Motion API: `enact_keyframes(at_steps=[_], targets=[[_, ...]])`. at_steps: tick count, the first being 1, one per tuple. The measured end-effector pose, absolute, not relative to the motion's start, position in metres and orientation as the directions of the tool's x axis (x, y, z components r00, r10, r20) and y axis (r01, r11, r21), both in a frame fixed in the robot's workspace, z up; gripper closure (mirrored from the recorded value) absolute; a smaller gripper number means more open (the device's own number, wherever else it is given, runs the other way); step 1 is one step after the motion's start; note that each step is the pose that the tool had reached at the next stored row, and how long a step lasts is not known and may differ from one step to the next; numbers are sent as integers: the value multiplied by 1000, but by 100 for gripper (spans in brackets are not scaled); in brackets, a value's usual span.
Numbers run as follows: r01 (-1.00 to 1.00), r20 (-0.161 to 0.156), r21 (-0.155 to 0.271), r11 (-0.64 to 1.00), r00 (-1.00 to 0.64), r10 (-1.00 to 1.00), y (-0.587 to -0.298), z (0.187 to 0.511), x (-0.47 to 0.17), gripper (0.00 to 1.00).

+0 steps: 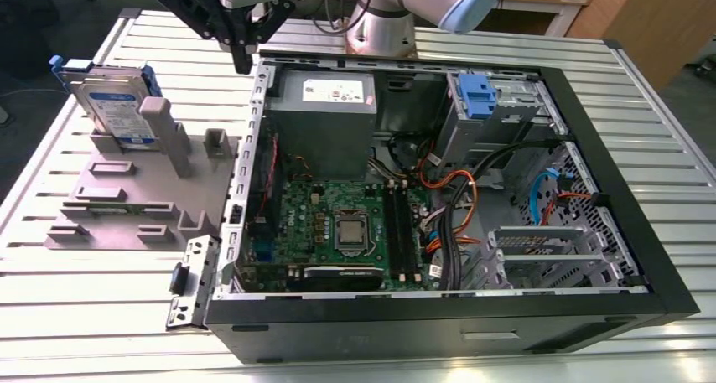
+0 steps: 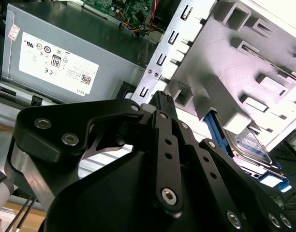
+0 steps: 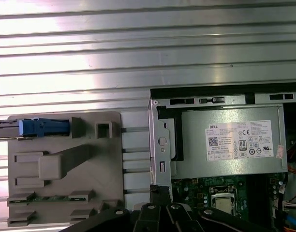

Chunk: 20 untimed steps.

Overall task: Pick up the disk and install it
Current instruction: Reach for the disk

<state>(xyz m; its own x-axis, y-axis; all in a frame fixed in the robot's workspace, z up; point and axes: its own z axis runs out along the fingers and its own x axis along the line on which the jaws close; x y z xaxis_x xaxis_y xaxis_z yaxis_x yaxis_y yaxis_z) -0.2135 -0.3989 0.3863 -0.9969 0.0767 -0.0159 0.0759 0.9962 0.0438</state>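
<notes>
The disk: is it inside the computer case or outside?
Outside: the disk stands upright in the grey holder beside the open case.

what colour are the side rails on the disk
Blue, framing the silver disk; the exterior view shows it best.

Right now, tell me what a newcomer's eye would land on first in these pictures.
The open computer case dominates the middle of the exterior view, its board and orange cables bare. At that view's left the disk stands upright in a grey holder, untouched. The gripper hangs above the case's rim between them, fingers shut on nothing.
</notes>
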Motion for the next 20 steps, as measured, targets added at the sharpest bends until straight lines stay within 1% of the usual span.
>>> enact_keyframes(at_steps=[20], targets=[[76, -16, 44, 996, -997, 77, -399, 386, -222, 89]])
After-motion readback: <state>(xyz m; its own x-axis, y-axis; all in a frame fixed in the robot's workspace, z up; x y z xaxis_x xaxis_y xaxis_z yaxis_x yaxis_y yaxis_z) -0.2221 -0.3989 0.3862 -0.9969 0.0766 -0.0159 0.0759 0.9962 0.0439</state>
